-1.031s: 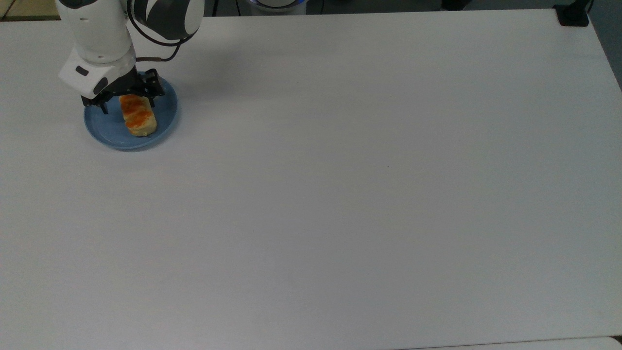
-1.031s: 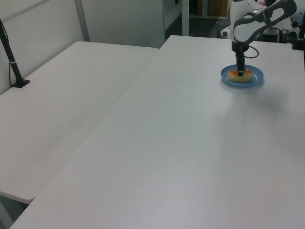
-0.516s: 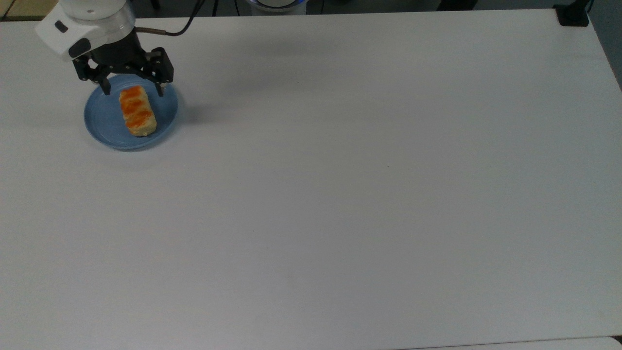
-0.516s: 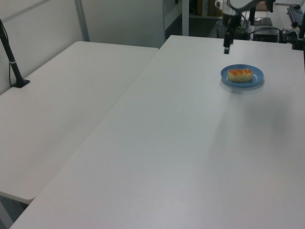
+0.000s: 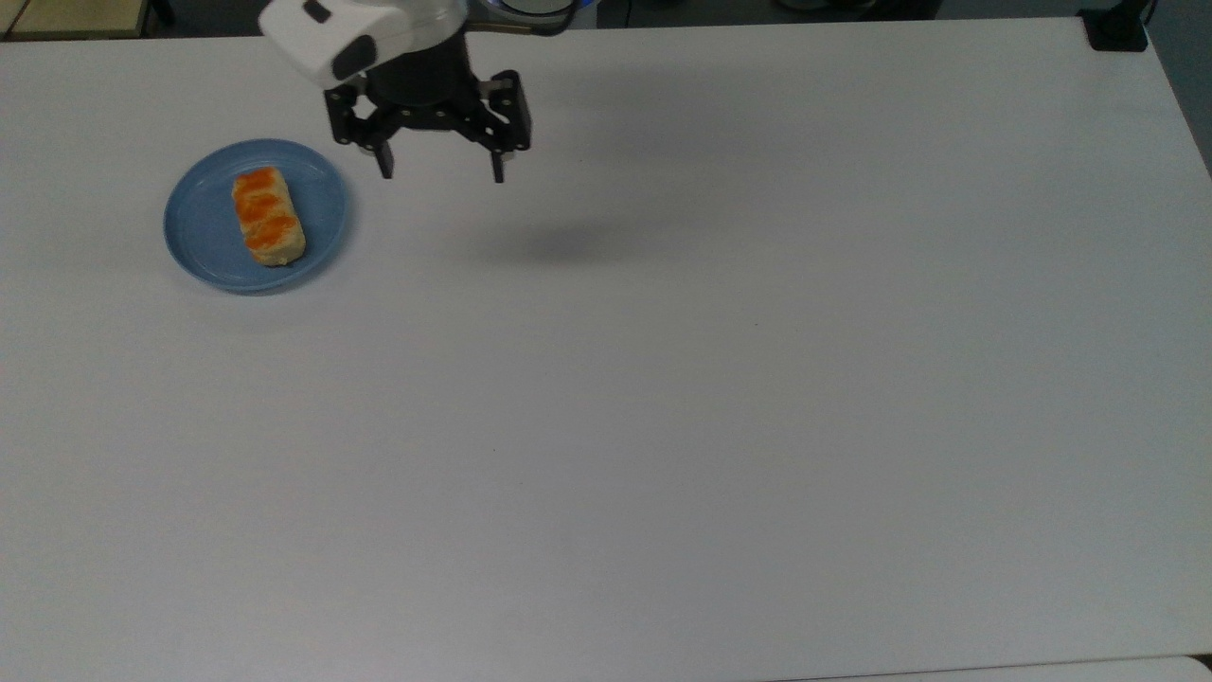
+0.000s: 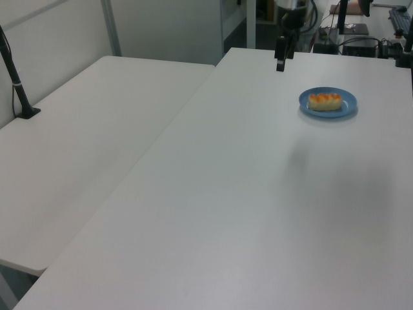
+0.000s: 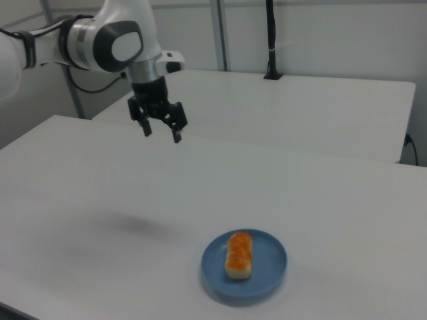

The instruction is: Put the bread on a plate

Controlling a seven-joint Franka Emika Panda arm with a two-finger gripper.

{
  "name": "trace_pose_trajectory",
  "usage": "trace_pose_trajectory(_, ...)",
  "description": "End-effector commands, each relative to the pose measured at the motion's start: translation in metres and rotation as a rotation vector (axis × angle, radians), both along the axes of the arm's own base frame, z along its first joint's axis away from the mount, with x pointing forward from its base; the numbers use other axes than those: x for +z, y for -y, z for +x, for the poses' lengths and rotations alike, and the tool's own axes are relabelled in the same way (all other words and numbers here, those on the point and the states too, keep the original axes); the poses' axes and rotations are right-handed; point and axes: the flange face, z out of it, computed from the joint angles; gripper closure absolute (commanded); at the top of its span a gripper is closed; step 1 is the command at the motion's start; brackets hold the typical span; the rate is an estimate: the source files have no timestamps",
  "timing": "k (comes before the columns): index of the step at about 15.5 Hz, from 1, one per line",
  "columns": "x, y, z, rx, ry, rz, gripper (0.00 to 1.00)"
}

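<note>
Overhead, gripper (image 5: 440,177) fingers (image 5: 384,163) wide apart, empty, touching nothing.

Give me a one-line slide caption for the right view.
Bread lies on the blue plate; the gripper hangs above the table, jaws open.

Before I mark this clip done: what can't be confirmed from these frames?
- Underside of the bread and the plate surface beneath it: covered by the bread in every view.
- Arm above the open gripper: cut off by the top view's upper edge.
- Gripper in the left view: too small to read.
</note>
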Motion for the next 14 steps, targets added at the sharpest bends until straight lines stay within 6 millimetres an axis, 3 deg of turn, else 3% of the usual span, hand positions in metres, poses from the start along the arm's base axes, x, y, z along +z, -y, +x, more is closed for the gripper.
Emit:
trace_pose_trajectory(1, 0.013, -0.047, -0.006, 0.021, -0.031, -0.017, 0.0)
trace_pose_trajectory(6, 0.024, -0.068, -0.012, 0.035, -0.031, -0.008, 0.0)
trace_pose_trajectory(14, 0.025, -0.064, -0.012, -0.018, -0.027, -0.007, 0.0)
